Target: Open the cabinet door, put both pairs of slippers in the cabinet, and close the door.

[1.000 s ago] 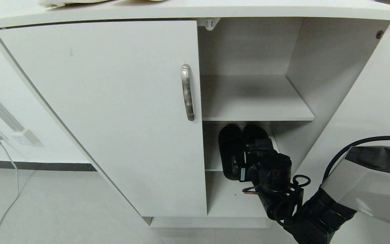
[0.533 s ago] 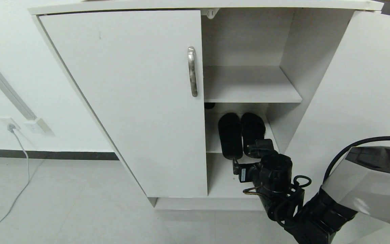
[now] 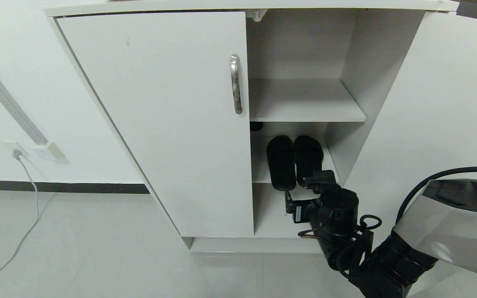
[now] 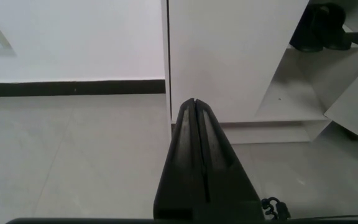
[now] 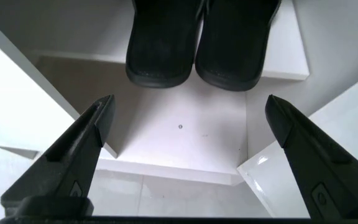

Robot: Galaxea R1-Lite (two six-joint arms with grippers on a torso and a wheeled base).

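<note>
The left tool (image 4: pixel 194 107) hung pressed closed and empty above the floor (image 4: pixel 73 155). The right tool (image 3: pixel 304 189) gaped wide, holding nothing, just before a black pair of slippers (image 3: pixel 294 159) lying on the cabinet's (image 3: pixel 304 103) middle shelf. That pair looked stowed. The next move probably meant backing out for the other pair, with the door (image 3: pixel 441 103) left open.

We can read no text anywhere; the white sticker (image 3: pixel 297 212) on the right gripper (image 3: pixel 304 189) is too small.
</note>
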